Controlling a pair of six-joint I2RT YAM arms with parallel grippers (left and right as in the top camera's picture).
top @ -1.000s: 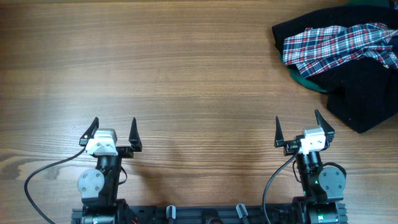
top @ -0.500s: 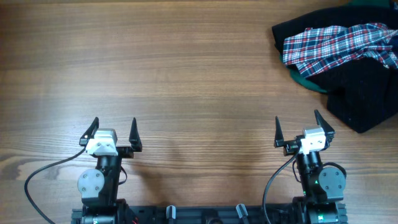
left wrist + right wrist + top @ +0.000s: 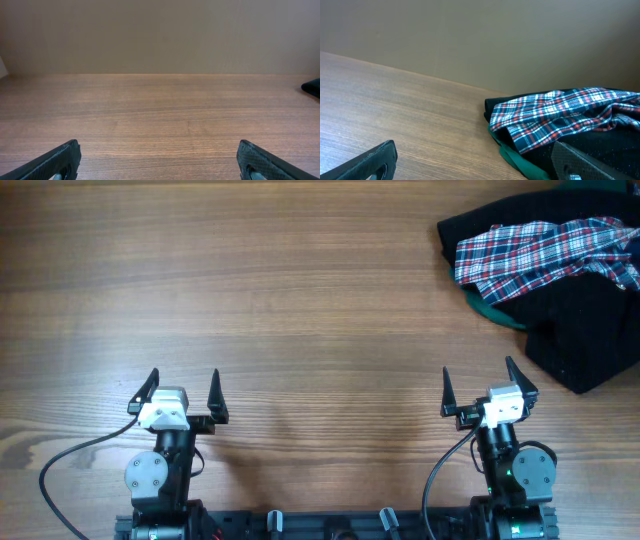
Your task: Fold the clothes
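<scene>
Tool check: found left tool (image 3: 183, 375) and right tool (image 3: 478, 368) wide open, empty, unmoved; noted plaid garment (image 3: 540, 252) untouched upper right, folding unstarted.

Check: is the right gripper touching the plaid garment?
Apart. Overhead shows the open right gripper at the near edge, with bare table between it and the plaid garment.

A robot lab workstation: wood-grain table (image 3: 300, 290) against a plain beige wall (image 3: 160, 35).
</scene>
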